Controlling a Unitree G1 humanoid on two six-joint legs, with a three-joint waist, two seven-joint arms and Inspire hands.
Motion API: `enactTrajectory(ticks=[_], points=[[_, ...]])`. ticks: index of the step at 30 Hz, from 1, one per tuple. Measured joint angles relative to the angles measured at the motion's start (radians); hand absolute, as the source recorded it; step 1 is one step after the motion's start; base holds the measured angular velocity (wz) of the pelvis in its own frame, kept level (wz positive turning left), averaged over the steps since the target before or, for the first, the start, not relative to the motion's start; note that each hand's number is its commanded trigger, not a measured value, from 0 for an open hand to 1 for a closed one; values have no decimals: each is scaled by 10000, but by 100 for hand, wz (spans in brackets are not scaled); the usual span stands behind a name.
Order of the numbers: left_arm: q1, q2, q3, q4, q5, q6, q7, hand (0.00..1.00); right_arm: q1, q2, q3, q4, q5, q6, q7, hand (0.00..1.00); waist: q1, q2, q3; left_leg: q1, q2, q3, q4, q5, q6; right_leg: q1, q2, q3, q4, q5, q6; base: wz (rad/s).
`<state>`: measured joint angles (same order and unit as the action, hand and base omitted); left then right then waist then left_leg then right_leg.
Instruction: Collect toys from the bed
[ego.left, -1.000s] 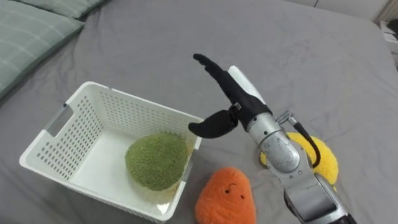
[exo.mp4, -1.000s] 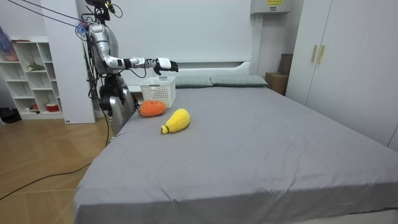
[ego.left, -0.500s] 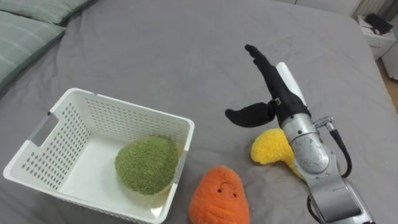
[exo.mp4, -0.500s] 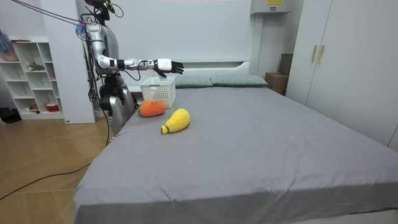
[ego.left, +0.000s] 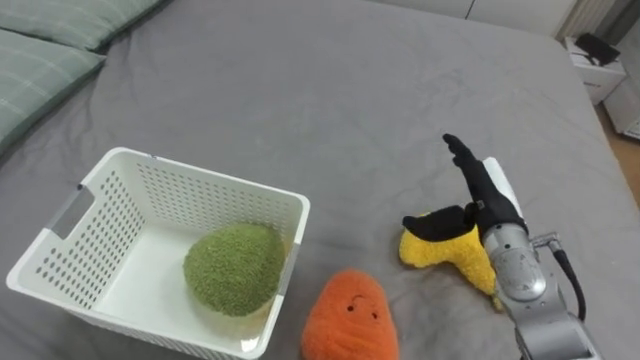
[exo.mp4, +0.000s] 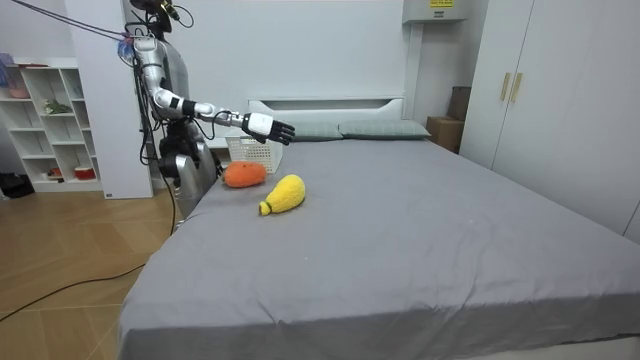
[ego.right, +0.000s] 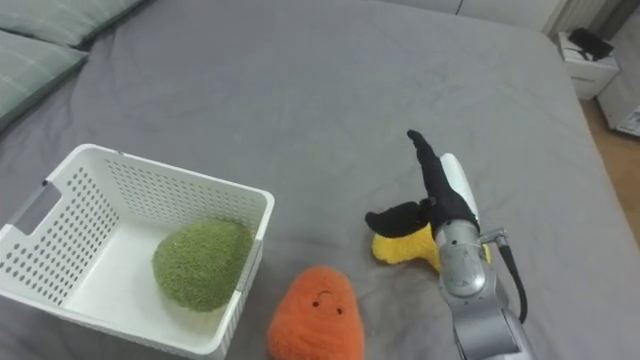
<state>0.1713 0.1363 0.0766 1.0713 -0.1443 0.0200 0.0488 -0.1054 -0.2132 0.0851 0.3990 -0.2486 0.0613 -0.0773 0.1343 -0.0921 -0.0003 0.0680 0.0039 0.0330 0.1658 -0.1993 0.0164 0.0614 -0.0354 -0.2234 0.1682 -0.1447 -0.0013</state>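
One green toy (ego.left: 233, 268) in white basket (ego.left: 105, 225); orange toy (ego.left: 345, 318) beside; right robot hand (ego.left: 483, 197) fingers spread above yellow toy (ego.left: 440, 252).

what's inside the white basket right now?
One green plush toy lies in the white basket, toward its right wall. The basket's white bottom shows to the toy's left. Anything beneath the toy is covered.

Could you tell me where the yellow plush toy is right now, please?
The yellow toy lies on the grey bed at the eye views' lower right, right of the orange toy and outside the white basket, below the robot's open right hand.
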Motion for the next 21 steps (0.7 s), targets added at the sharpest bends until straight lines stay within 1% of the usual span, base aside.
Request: enactTrajectory(ticks=[2,3,7,9,13,17,19,20,21], points=[[-17,2,1,0,-2,-3,37,0,-1,1,-1,254,127,0,-101,0,8,-6,83,-19,1,-38,-33,0,0,-11,1,1,1,0,0,0],[-1,-9,2,3,-1,-3,62,0,-1,1,-3,360,128,0,-172,0,9,6,94,-44,1,-40,-34,-1,0,-39,1,5,1,0,0,0],[2,-48,71,5,4,-3,88,0,-2,1,-124,684,118,-31,-383,0,8,43,115,-78,0,-39,-22,-1,0,-87,3,9,-9,-1,1,0],[28,-52,104,16,-17,-3,90,0,-35,-6,-318,879,61,-199,-594,0,5,43,116,-76,1,-42,5,0,-1,-94,2,-8,-16,-1,1,0],[172,-53,185,12,-48,-50,72,0,-35,-10,-366,963,61,-213,-875,0,-31,37,111,-92,2,-41,6,0,0,-96,-8,-54,-17,-1,2,1],[197,0,296,15,-27,-50,-87,0,-35,-21,-406,961,50,-279,-952,0,-178,-10,68,-189,-4,-91,22,0,-1,-130,-28,-177,-17,-2,3,7],[194,46,273,26,-190,-48,-175,0,-55,-22,-387,1033,46,-305,-983,0,-169,-33,52,-218,-2,-86,22,1,0,-142,-27,-175,-14,-2,3,2],[215,74,266,73,-213,-48,-200,0,-138,-23,-362,1306,47,-413,-1060,0,-154,-77,-17,-307,-3,-60,29,6,2,-264,-26,-136,5,-1,1,-4],[200,123,214,95,-233,-53,-195,0,-323,-35,-314,1641,86,-441,-1136,0,-151,-116,-38,-412,-8,-57,56,24,3,-368,-27,-121,20,8,-13,-5]])
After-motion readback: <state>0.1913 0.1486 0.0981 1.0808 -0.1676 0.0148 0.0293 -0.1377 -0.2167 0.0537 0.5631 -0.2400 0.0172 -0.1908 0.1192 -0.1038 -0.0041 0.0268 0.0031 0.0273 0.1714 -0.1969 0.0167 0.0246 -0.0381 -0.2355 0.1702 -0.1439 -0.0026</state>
